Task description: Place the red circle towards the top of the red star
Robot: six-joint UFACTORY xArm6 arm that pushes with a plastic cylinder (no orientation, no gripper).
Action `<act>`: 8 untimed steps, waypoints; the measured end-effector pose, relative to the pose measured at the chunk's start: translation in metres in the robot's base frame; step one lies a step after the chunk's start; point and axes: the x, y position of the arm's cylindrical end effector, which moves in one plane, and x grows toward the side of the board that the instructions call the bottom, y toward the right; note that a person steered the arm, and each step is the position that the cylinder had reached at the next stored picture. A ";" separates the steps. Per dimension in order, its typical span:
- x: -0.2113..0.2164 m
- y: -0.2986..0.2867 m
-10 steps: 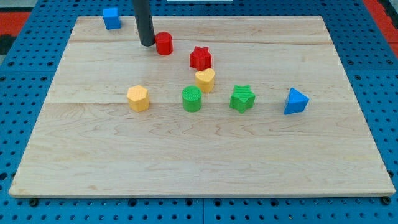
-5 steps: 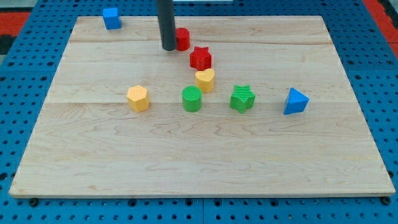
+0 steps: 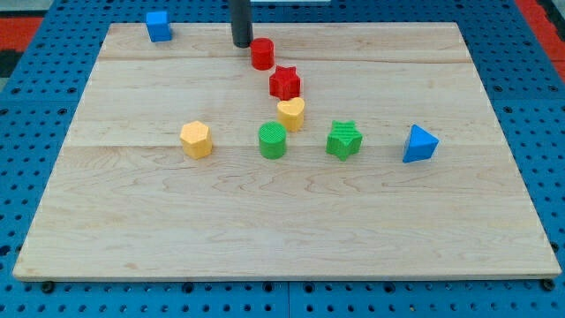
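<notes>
- blue triangular block (image 3: 420,144), green star block (image 3: 343,140), green round block (image 3: 273,140), yellow hexagonal block (image 3: 196,139): row across mid wooden board (image 3: 265,238)
- yellow heart block (image 3: 290,114) just below red star block (image 3: 284,83)
- red circle block (image 3: 261,54) just above-left of star, small gap
- my tip (image 3: 242,44) just left of circle, touching or nearly; no fingers, bare rod
- blue square block (image 3: 158,26) top-left corner

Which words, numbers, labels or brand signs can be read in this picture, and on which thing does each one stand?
None can be read. The wooden board, the blue pegboard around it, the coloured blocks such as the red circle and the red star, and my tip show no text or signs.
</notes>
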 end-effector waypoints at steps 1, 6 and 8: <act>0.011 0.004; 0.044 -0.008; 0.044 -0.002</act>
